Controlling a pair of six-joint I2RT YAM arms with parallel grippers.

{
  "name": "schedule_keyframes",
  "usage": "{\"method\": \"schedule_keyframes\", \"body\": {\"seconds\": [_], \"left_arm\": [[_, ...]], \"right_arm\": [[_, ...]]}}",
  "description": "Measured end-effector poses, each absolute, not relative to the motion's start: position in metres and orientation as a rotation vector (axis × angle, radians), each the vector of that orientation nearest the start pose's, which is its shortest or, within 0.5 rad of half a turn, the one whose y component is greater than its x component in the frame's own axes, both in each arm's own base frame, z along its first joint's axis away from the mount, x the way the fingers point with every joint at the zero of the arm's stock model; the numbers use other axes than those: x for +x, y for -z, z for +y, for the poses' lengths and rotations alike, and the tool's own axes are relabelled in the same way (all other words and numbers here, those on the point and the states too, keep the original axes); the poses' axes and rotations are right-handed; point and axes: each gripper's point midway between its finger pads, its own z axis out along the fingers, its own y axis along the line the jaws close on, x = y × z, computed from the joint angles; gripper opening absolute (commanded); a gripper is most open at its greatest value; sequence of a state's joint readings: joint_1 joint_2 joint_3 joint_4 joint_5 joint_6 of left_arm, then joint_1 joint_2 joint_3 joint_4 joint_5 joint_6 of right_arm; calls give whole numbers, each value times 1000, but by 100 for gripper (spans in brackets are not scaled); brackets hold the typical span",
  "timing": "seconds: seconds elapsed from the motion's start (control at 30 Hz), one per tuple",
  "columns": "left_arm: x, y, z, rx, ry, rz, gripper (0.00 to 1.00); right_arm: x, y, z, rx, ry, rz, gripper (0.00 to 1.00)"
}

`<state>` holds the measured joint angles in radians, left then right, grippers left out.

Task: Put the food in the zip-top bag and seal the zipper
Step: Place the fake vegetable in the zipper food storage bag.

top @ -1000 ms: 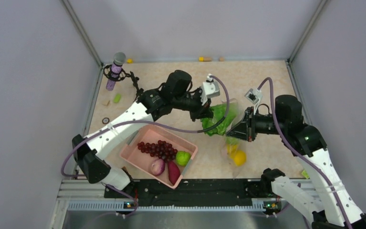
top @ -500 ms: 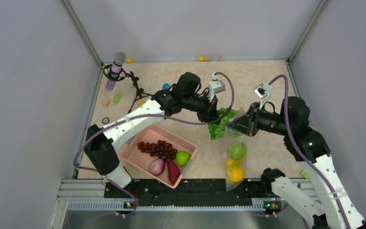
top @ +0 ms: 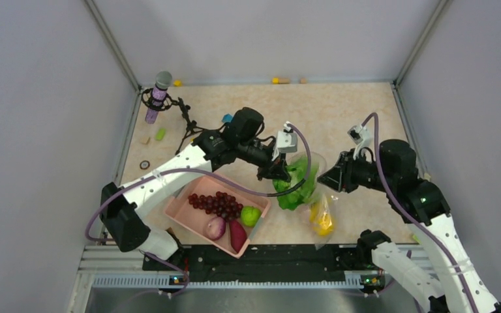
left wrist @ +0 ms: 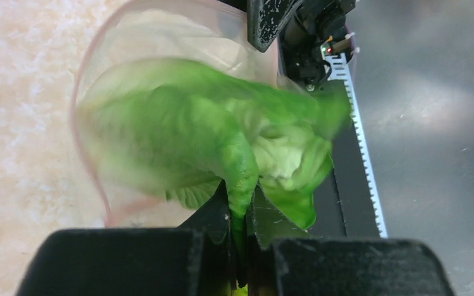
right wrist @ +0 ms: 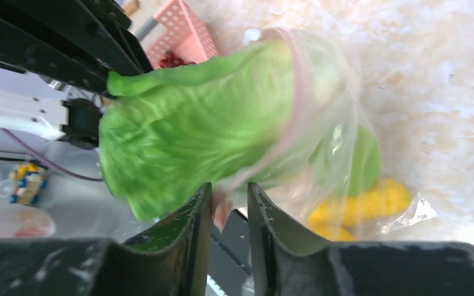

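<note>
Compared with half a second ago in the top view, the left gripper [top: 273,175] sits lower and nearer the pink basket [top: 181,210]. The lettuce [top: 295,189] has come down with it and now fills the mouth of the zip-top bag [top: 324,203]. The bag, which was stretched long toward the near edge with a green fruit and yellow pieces spaced along it, is now bunched shorter, and the yellow pieces [top: 320,220] have drawn up close under the lettuce. The right gripper [top: 323,180] has shifted slightly toward the near edge, at the bag's right side. The left wrist view shows the left gripper's fingers closed tight on a fold of the lettuce [left wrist: 210,129], which is blurred, with the bag's pink-edged mouth curving round it. In the right wrist view the right gripper [right wrist: 229,188] has its 2 fingers narrowly parted. The zipper [right wrist: 305,92] runs down into that gap, though I cannot tell whether the pads press on it. The bag is clear and crinkled and hangs over the table between the 2 grippers. The lettuce is partly through its mouth, and a green round fruit [right wrist: 365,161] and a banana [right wrist: 370,200] are inside. Grapes [top: 218,203], 1 green fruit [top: 250,215], an onion [top: 215,228] and a sweet potato [top: 237,236] lie in the basket.
</note>
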<state>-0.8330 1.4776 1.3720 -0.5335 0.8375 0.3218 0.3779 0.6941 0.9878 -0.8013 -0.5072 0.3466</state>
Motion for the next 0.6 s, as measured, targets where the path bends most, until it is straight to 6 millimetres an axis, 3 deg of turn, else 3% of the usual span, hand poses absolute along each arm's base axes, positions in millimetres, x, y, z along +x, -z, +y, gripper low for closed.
{"method": "schedule_keyframes", "body": {"seconds": [0.07,0.27,0.33,0.47,0.6], "left_arm": [[169,-260,-365,1617,1162,1532,0],[181,-277,-379,1621,1102,1518,0],[185,-274,-383,1607,1102,1547,0],[189,-256,-388,1583,1124,1649,0],[189,-245,-390,1563,1150,1726,0]], "right_arm": [[157,-265,163,-359,-920,2132,51],[152,-268,154,-434,-850,2072,71],[151,-273,152,-462,-832,2031,97],[149,-290,150,-516,-806,1910,99],[164,-297,139,-443,-714,1878,95]]}}
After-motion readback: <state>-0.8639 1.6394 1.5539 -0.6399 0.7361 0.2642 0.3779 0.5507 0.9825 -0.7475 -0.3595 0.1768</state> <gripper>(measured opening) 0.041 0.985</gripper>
